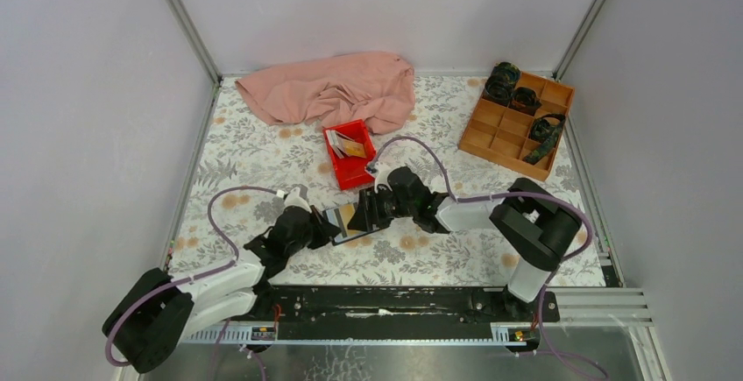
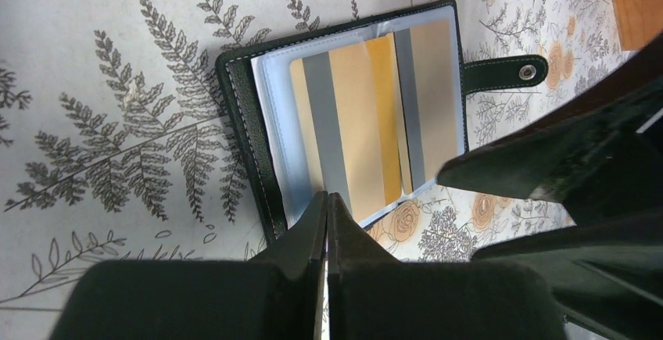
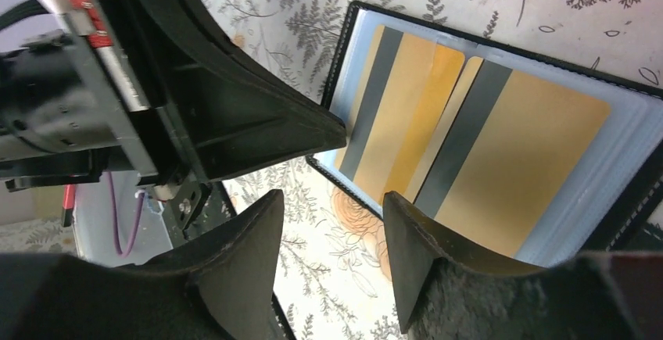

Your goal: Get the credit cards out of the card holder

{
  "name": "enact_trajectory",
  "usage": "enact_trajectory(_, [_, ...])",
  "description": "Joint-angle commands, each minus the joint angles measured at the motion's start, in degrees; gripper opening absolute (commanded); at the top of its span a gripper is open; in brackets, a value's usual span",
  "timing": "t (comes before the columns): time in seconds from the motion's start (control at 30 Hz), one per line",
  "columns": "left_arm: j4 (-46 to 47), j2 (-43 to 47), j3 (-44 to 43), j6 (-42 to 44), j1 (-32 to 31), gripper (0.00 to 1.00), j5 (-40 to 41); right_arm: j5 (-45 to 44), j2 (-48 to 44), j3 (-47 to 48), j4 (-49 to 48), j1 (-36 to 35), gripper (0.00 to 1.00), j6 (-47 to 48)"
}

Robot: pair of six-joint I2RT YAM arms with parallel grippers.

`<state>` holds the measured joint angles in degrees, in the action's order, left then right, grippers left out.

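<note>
Holder lies open on the table, seen from above, between the left gripper and right gripper. At the left wrist, gold cards sit in its clear sleeves, and the left gripper is closed tight at its near edge; whether it nips a sleeve, I cannot tell. At the right wrist, the right gripper gapes wide and empty by the holder's edge.

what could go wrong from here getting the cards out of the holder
1. The shut left gripper meets only the edge of the card holder, so a pull could drag or swing it.
2. The gold cards overlap under a clear sleeve; the open right gripper might pinch the sleeve or two cards together.
3. Both grippers crowd that same edge and could bump.
</note>
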<state>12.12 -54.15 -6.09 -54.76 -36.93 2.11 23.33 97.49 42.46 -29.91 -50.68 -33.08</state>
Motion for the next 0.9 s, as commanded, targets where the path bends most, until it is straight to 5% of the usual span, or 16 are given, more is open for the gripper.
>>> enact_trajectory(0.0, [3.5, -3.6, 1.1, 0.3, 1.0, 0.00, -1.0, 0.4, 3.1, 3.1, -0.4, 0.5, 0.57, 1.1])
enact_trajectory(0.57, [-1.3, 4.5, 2.0, 2.5, 4.6, 0.05, -4.3, 1.0, 11.4, 4.4, -1.3, 2.9, 0.58, -0.5])
enact_trajectory(0.87, [9.6, -8.5, 3.4, 3.0, 5.5, 0.00, -6.6, 4.6, 11.3, 3.9, -4.6, 2.9, 0.56, -2.1])
